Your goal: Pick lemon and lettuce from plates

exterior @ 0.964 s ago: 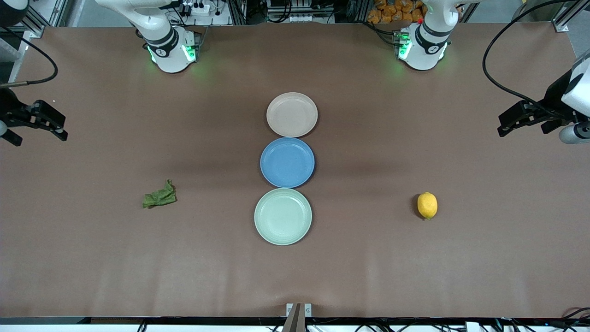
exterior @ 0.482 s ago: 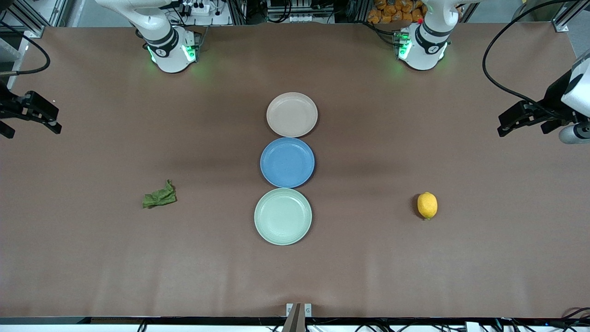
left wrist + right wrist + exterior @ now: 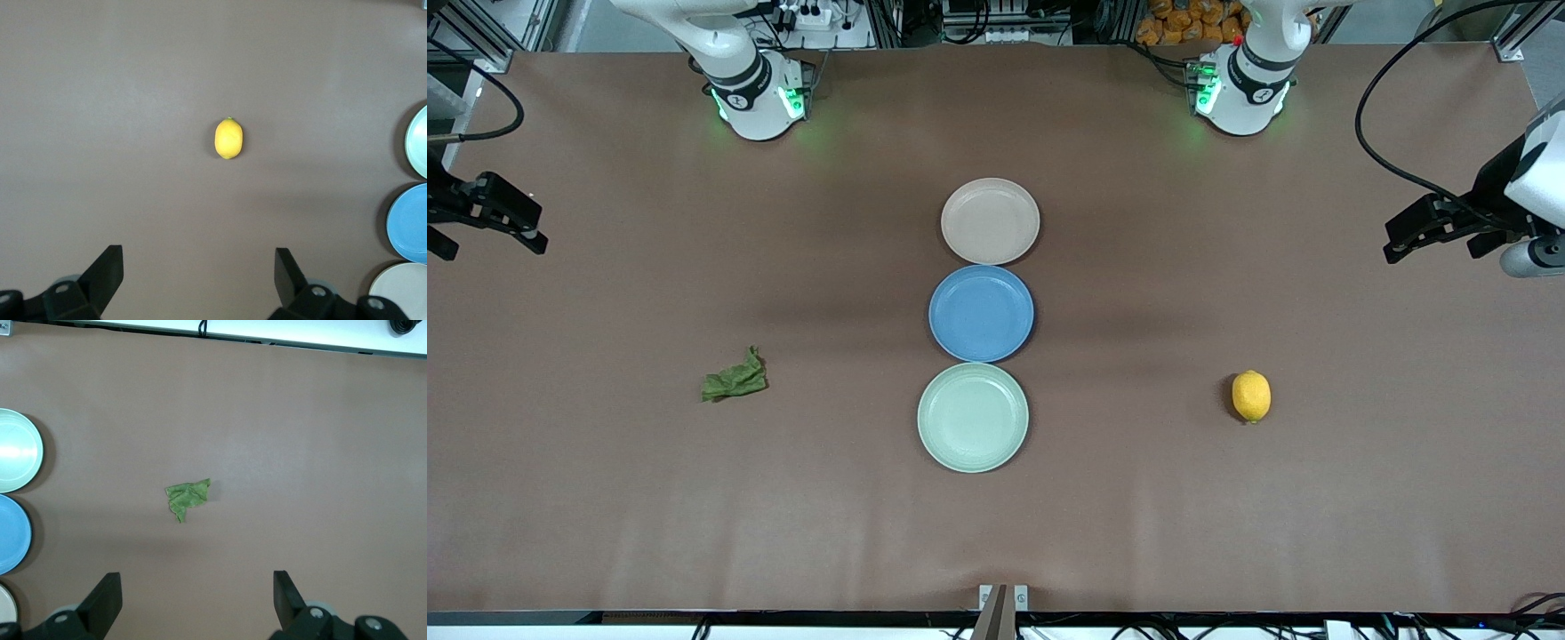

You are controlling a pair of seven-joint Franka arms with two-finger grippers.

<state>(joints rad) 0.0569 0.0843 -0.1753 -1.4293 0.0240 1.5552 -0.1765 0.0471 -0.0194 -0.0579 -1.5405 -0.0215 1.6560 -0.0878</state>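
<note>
The yellow lemon (image 3: 1251, 396) (image 3: 229, 139) lies on the bare brown table toward the left arm's end, on no plate. The dark green lettuce (image 3: 735, 380) (image 3: 187, 497) lies on the table toward the right arm's end. Both are about as near the front camera as the mint plate (image 3: 973, 417). The beige-pink plate (image 3: 990, 221) and the mint plate hold nothing. My left gripper (image 3: 1432, 255) (image 3: 199, 267) hangs open high over its end of the table. My right gripper (image 3: 491, 249) (image 3: 197, 590) hangs open over the other end. Neither holds anything.
A blue plate (image 3: 981, 313) holding nothing sits between the beige-pink and mint plates, the three in a touching row down the table's middle. Black cables trail from both wrists. Both arm bases (image 3: 756, 98) (image 3: 1240, 93) stand at the table's edge farthest from the front camera.
The right gripper has drawn back toward its end of the table and risen a little. The left gripper has barely shifted. Lemon, lettuce and plates have not moved.
</note>
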